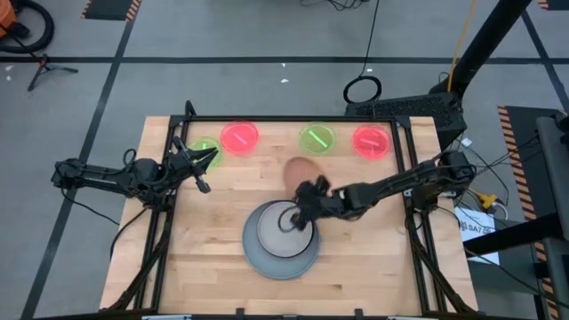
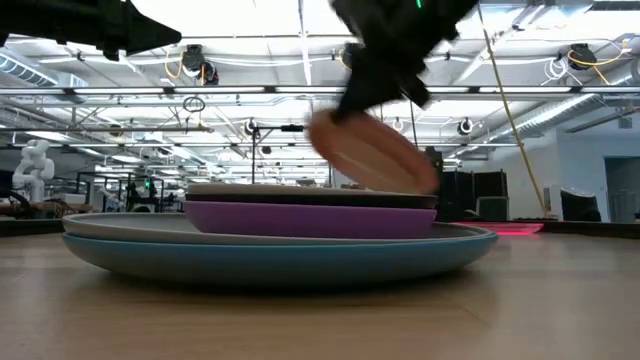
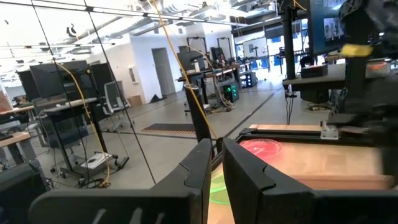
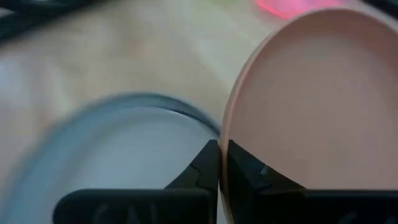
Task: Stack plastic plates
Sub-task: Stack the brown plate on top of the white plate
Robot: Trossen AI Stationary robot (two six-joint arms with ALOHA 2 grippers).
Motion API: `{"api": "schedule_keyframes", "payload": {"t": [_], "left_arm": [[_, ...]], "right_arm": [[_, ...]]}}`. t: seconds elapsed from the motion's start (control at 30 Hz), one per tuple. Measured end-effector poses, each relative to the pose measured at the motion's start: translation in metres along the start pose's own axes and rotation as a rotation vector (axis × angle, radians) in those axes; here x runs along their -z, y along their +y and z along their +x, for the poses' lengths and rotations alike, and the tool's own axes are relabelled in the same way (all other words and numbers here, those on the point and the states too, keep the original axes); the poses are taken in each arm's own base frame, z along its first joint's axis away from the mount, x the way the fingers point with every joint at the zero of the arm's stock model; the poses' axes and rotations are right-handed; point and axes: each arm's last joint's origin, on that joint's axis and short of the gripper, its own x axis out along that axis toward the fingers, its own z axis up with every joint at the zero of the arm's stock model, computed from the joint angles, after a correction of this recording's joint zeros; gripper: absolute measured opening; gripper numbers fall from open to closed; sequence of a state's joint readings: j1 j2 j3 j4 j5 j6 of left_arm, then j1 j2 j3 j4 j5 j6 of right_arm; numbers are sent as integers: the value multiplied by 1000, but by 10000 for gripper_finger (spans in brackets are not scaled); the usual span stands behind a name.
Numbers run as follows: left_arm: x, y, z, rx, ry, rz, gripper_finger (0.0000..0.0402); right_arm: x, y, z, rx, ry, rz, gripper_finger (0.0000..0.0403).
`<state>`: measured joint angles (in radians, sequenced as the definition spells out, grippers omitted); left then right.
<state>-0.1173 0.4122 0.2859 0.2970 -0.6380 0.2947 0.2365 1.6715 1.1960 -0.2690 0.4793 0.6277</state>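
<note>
A stack of plates (image 1: 280,253) sits near the table's middle, with large blue (image 2: 280,258) at the bottom, then grey (image 2: 120,228), purple (image 2: 310,219), black (image 2: 310,199) and a pale plate (image 1: 283,229) on top. My right gripper (image 1: 307,203) is above the stack's far side, shut on the tan-orange plate (image 1: 300,169). Two small red-pink plates (image 1: 238,138) (image 1: 372,141) and two neon green ones (image 1: 317,139) (image 1: 206,149) lie flat along the far edge. My left gripper (image 1: 201,169) hovers slightly open beside the left green plate (image 3: 219,190). My right gripper pinches the tan-orange plate's rim (image 4: 227,134) between its two fingers, one on each face. The fingers point toward the table's left and far side. The plate (image 2: 372,152) is tilted steeply over the stack's far side. I cannot tell whether its low edge touches the stack.
A dark metal frame (image 1: 293,120) borders the table's far and side edges. Bare wood lies to the left and right of the stack (image 1: 204,240) (image 1: 373,249). The room beyond holds desks, cables and lights.
</note>
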Motion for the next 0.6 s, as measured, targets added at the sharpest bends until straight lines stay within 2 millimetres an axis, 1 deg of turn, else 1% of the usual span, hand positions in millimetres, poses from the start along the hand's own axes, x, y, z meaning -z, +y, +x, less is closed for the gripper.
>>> {"api": "schedule_keyframes", "payload": {"t": [0.07,0.17,0.33,0.5,0.6], "left_arm": [[0,0,0,0,0,0,49],[0,0,0,0,0,1,49],[0,0,0,0,0,0,49],[0,0,0,0,0,0,49],[0,0,0,0,0,1,49]], "right_arm": [[-6,14,-2,-90,-35,-45,9],[-9,29,-2,-210,-9,-61,9],[-4,45,2,-302,54,-63,9],[3,51,5,-309,82,-69,11],[4,52,5,-311,87,-57,23]]}}
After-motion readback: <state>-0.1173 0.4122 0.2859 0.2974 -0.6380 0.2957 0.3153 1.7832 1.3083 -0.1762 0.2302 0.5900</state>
